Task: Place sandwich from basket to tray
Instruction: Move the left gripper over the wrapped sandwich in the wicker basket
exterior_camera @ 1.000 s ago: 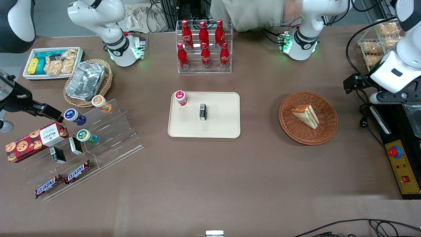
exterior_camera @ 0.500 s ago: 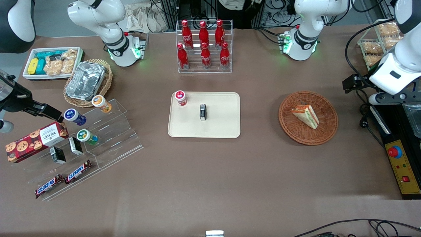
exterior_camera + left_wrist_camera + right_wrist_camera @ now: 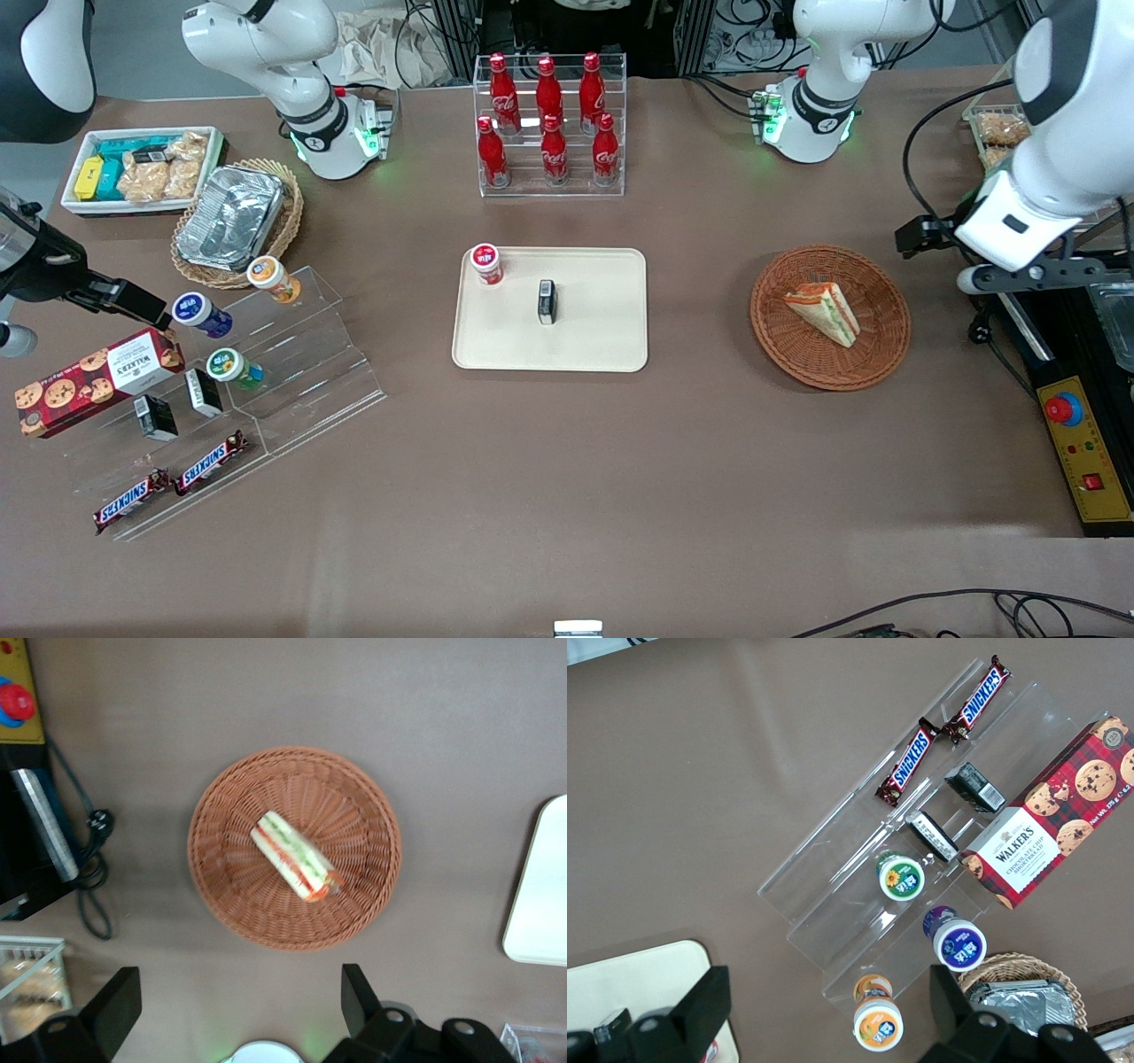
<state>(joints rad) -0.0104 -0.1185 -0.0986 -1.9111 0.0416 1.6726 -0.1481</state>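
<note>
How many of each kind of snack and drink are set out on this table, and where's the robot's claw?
Red cola bottles: 6
Round-lidded cups: 4, one on the tray
Snickers bars: 2
Cookie box: 1
Sandwich in the basket: 1
Total: 14
The open gripper hangs above the basket.

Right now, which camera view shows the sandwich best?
The left wrist view: the open gripper hovers above the sandwich in the basket, large and central. Front view shows it smaller; right wrist view not at all.
</note>
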